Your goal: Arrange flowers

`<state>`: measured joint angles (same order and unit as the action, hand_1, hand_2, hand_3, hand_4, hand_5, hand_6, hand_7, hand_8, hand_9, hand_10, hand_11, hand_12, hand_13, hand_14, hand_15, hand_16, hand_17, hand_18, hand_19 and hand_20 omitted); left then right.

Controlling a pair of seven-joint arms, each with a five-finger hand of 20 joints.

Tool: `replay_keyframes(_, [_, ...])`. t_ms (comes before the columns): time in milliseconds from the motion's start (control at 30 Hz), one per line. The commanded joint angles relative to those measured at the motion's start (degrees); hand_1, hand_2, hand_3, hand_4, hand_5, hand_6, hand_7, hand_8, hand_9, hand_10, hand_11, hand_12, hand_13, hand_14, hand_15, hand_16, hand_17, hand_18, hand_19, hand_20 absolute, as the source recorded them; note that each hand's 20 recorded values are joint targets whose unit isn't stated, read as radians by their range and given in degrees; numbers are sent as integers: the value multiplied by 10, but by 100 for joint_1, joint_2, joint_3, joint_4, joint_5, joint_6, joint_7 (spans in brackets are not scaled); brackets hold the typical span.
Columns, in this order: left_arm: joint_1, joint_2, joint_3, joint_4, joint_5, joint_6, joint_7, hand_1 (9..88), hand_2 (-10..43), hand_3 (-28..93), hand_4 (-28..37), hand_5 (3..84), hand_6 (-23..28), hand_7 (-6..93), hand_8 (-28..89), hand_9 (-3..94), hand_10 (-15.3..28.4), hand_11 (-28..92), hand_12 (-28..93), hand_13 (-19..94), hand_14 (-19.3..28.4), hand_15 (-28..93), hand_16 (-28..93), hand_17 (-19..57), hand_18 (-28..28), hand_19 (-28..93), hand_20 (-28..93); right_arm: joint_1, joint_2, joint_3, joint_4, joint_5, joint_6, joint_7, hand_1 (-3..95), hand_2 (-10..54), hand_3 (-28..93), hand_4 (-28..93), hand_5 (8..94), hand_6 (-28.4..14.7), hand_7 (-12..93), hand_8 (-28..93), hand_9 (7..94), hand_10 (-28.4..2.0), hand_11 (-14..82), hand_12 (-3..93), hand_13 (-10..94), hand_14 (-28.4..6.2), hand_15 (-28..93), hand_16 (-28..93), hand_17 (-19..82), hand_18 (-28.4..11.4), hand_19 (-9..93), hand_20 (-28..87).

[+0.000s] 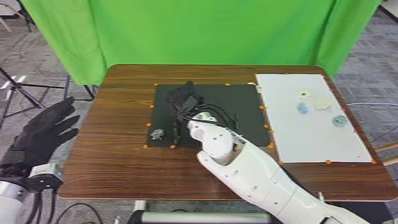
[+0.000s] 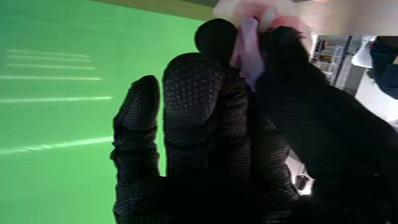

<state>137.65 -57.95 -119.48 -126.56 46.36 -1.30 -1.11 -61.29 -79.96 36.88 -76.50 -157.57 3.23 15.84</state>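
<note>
Up high went the head view, looking forward and down over the table point(image 1: 98, 165); in tight came the right wrist view, facing along the right hand point(image 1: 182, 97). Both caught that hand and the green curtain point(image 1: 222, 35), upper frame in the head view.

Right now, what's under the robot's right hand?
Under the right hand is the black mat. The hand covers part of it, so I can't tell what lies there.
</note>
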Motion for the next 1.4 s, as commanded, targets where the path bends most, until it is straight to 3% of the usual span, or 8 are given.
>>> replay_keyframes(33, [5,6,5,20,-14,-22,-50,232,-19,697,-273,220,5,172,-83,178,88,80,223,129,110,138,88,-125,186,359,85,-2,-42,57,-2,-238,-380,-23,485,-95,790,-283,595,26,481,-34,744,-50,160,482,656,-18,613,413,191,-184,726,482])
replay_keyframes(500, [-1,4,2,21,-19,-28,-69,232,-18,698,-275,221,6,173,-84,177,88,80,223,129,110,138,88,-126,186,360,85,-71,-57,113,-140,-255,-480,-73,457,-95,795,-283,568,21,464,-44,721,-52,141,467,631,-22,619,399,174,-186,718,482])
replay_keyframes(833, [38,-26,-23,3,-13,-24,-48,232,-18,698,-273,220,6,172,-84,177,88,79,222,129,110,138,88,-126,186,360,85,-20,-1,106,-432,-168,-577,-18,411,-95,835,-283,548,33,391,-58,686,-60,207,411,611,-37,651,369,164,-189,718,488])
replay_keyframes(1400, [58,-40,-28,7,-11,-53,-68,231,-18,700,-275,220,6,173,-83,177,88,83,221,129,110,138,88,-126,186,361,85,-88,9,186,-372,-251,-962,-152,369,-95,864,-283,542,36,373,-141,642,-75,289,332,590,-49,684,317,148,-193,709,496])
